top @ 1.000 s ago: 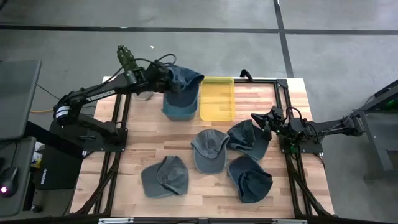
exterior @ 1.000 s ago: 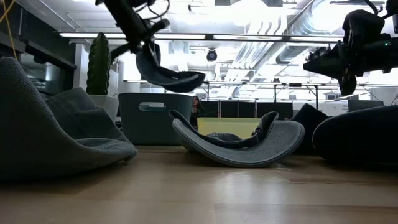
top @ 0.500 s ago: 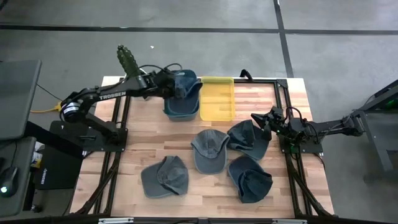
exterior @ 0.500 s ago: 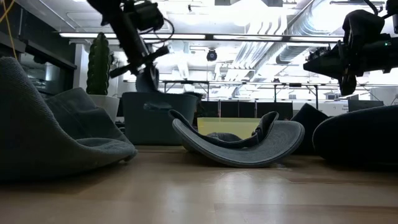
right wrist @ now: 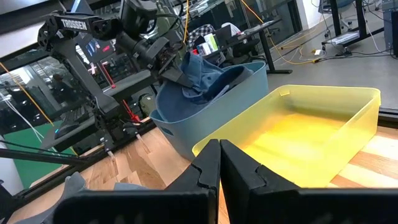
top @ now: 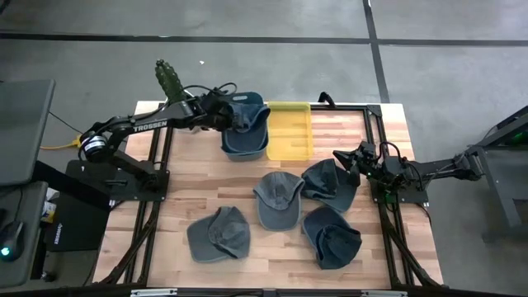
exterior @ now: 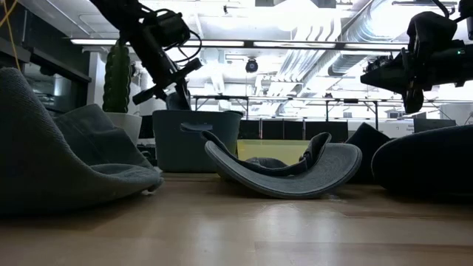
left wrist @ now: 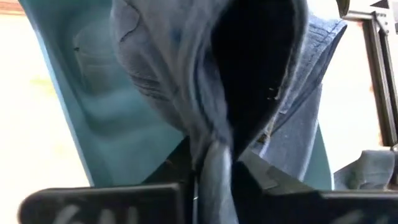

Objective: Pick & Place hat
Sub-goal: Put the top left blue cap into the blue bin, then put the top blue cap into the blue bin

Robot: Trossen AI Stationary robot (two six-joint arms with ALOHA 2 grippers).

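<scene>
Denim-blue and crumpled, the hat [top: 246, 115] hung from the left gripper [top: 228, 116] down into the blue bin [top: 244, 145] at the table's far edge, the yellow tray [top: 289, 132] just beside it. The fingers [left wrist: 214, 171] pinched a fold of the fabric — only slightly parted, the cloth between them. Four more grey caps [top: 278, 198] lay on the wooden table [top: 165, 239]. At the right edge, the right gripper [top: 340, 157] hung above the table — clenched, holding nothing.

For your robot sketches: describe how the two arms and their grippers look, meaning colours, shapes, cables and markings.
Both arms are dark, slim and jointed. The left arm carries white TROSSEN lettering and looping black cables near its left gripper. The right gripper has two dark tapered fingers.
</scene>
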